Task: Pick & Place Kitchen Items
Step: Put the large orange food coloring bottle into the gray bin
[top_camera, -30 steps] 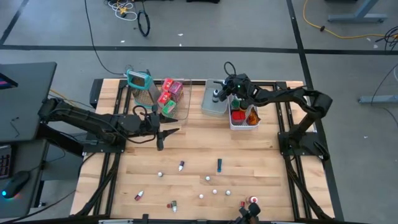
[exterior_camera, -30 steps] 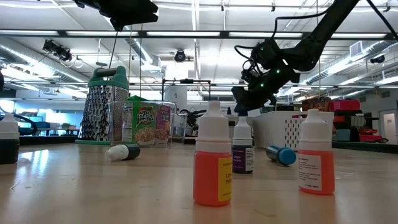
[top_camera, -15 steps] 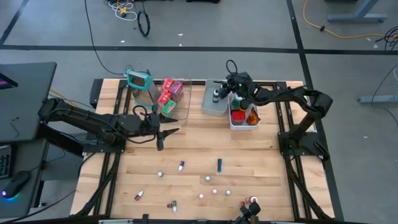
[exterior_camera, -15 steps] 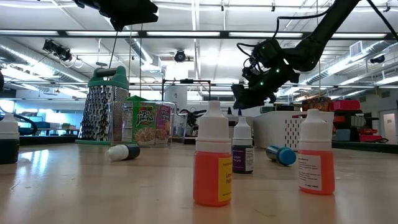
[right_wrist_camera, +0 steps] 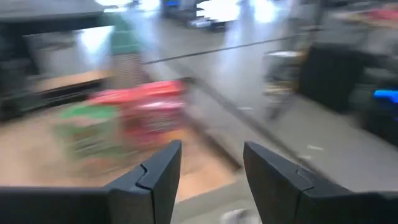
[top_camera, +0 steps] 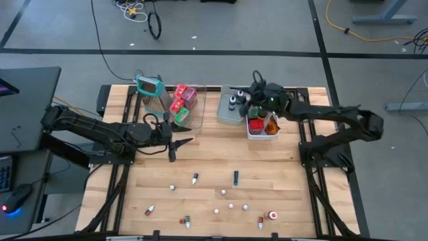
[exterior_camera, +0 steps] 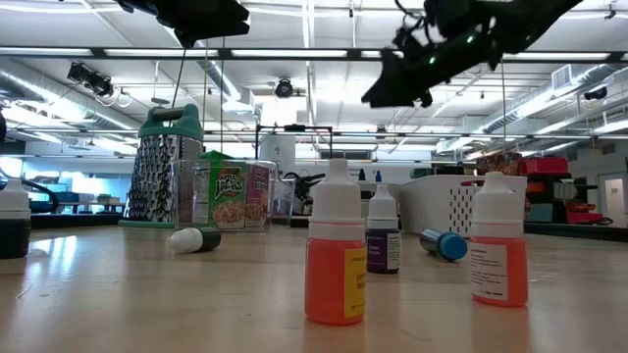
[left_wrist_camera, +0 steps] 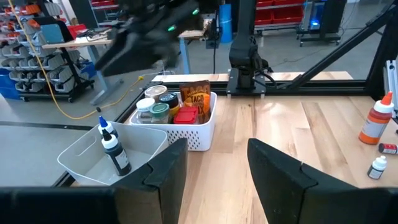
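Note:
Several small dropper bottles and tiny white and red bits [top_camera: 223,192] lie loose on the near half of the wooden table; two orange bottles [exterior_camera: 334,257] stand close in the low view. My left gripper [top_camera: 180,147] hangs open above mid-table, left of centre, fingers [left_wrist_camera: 168,168] empty. My right gripper [top_camera: 246,99] hangs open, high over the grey bin [top_camera: 229,112]; nothing sits between its fingers [right_wrist_camera: 155,171]. Two dark-capped bottles [left_wrist_camera: 115,149] stand in the grey bin. Jars and a packet fill the white bin [left_wrist_camera: 186,127].
A clear bin [top_camera: 189,107] with red and pink packets and a teal-framed grater [top_camera: 150,88] stand at the far left. The white bin [top_camera: 262,127] sits right of the grey one. Bare wood lies between the bins and the loose items.
My right gripper has risen well above the grey bin and tipped closer to level, while its arm has drawn back toward the table's right edge. The left arm and the loose items have kept still.

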Motion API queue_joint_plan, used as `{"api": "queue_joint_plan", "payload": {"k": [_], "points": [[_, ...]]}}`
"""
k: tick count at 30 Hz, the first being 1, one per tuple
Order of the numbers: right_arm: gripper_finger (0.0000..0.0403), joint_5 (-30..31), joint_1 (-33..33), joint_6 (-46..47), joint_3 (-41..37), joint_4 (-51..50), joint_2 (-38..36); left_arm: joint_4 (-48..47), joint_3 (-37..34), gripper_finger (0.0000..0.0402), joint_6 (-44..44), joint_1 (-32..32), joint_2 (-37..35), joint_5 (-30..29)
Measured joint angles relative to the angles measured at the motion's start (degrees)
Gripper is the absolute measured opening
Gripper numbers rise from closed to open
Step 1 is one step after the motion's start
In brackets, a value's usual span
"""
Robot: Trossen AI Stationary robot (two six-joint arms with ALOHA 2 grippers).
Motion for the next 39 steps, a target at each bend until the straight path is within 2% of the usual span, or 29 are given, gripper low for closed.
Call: {"api": "queue_joint_plan", "payload": {"k": [3, 5, 11, 15, 39], "points": [[0.0185, -6.23, 4.78, 1.64, 0.0, -5.31, -2.85, 0.0, 0.0, 0.0178, 0.0, 0.0, 0.0, 0.0], [0.0185, -7.77, 8.13, 4.0, -0.02, -8.15, -3.48, 0.02, 0.0, 0.0178, 0.0, 0.0, 0.0, 0.0], [0.0185, -3.42, 16.38, 6.42, -2.86, -6.69, -2.91, 0.01, 0.0, 0.0178, 0.0, -0.01, 0.0, 0.0], [0.0185, -3.07, 19.68, 6.22, -4.16, -6.47, -2.81, 0.04, 0.0, 0.0178, 0.0, 0.0, 0.0, 0.0], [0.0185, -2.99, 20.7, 2.71, -4.46, -7.61, -2.81, 0.0, 0.0, 0.0178, 0.0, -0.02, 0.0, 0.0]]}}
